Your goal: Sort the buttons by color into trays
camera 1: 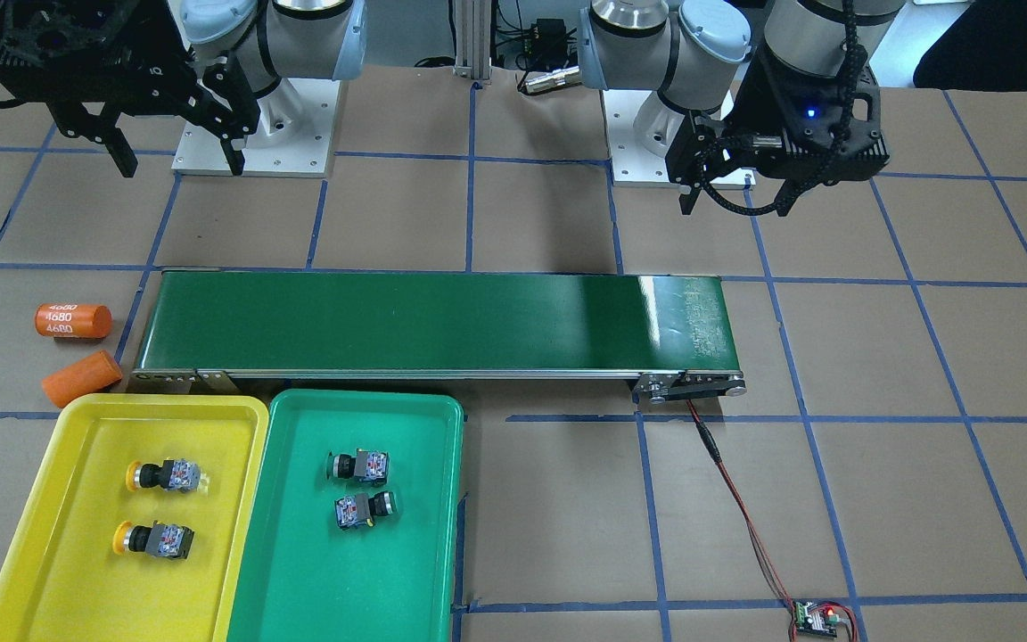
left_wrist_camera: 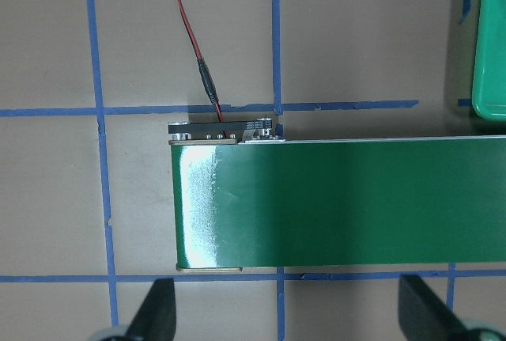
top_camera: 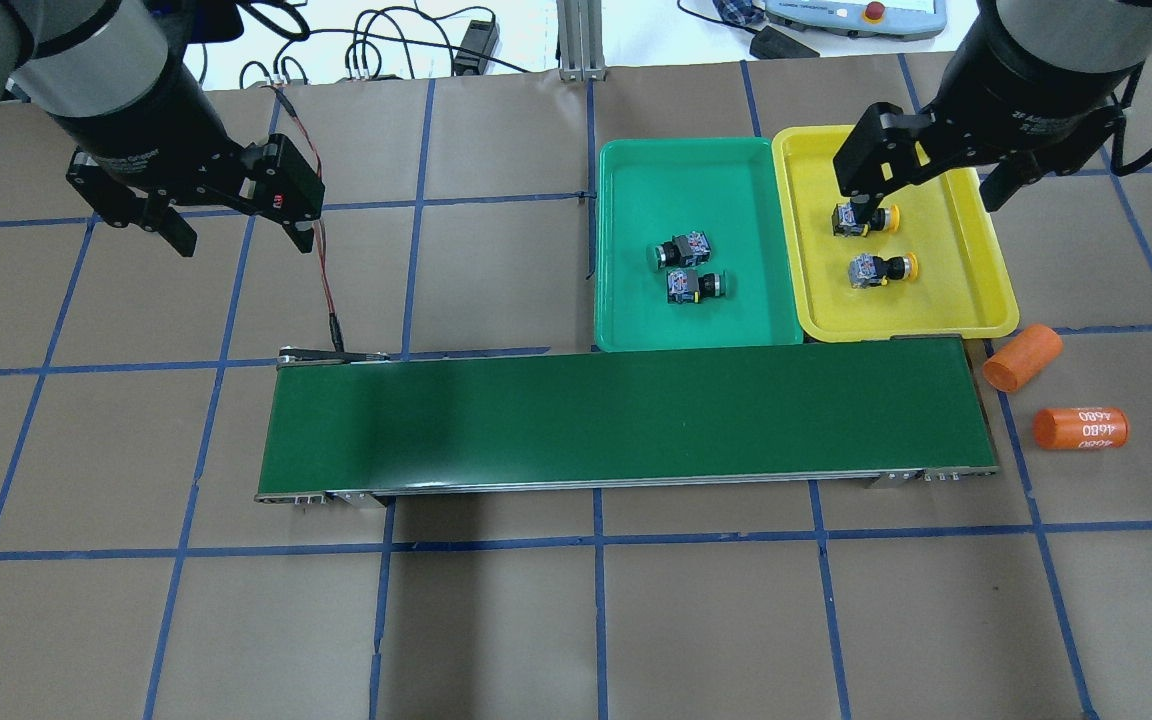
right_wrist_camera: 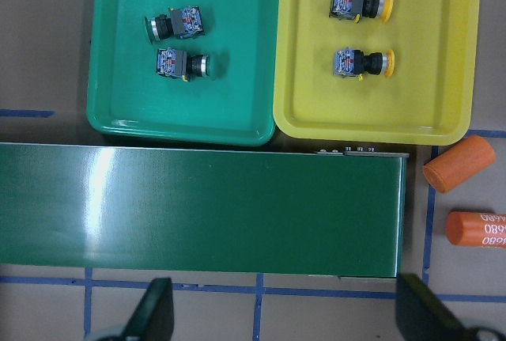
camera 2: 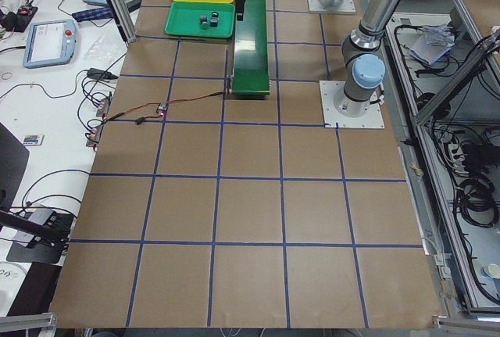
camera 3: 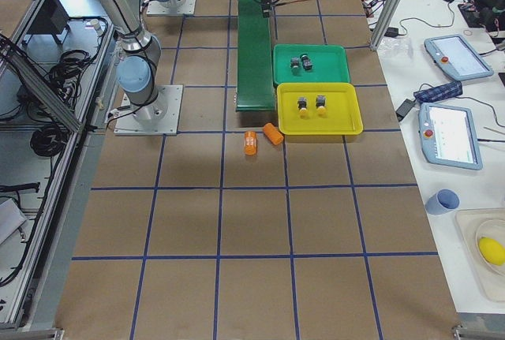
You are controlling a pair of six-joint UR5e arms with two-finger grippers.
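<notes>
**Q:** Currently, what is the status of each hand?

**A:** The left hand (left_wrist_camera: 288, 311) is released, fingers spread, nothing held. It hangs over one end of the conveyor belt (right_wrist_camera: 198, 206). The right hand (right_wrist_camera: 286, 313) is likewise released and empty, raised over the belt's other end.

**Q:** Where are the buttons?

**A:** All four lie forward of the right hand, beyond the belt. The two green buttons (right_wrist_camera: 174, 24) lie in the green tray (right_wrist_camera: 221, 111), forward and left. The two yellow buttons (right_wrist_camera: 360, 2) lie in the yellow tray (right_wrist_camera: 427, 80), forward and right.

**Q:** Why this arrangement?

**A:** The trays sit side by side against the belt's far edge, probably to keep each transfer from the belt short. Each button lies on its side, which is likely its stable rest given the round cap. Every cap colour matches its tray, so the sort appears complete. With both hands empty and raised, no pick looks pending.

**Q:** Is any writing legible?

**A:** Yes. Two orange cylinders (right_wrist_camera: 477, 229) lie on the surface (right_wrist_camera: 47, 40) to the right of the right hand. One is printed "4680" in white, repeated. The lettering on the wrists is too small to read reliably.
</notes>
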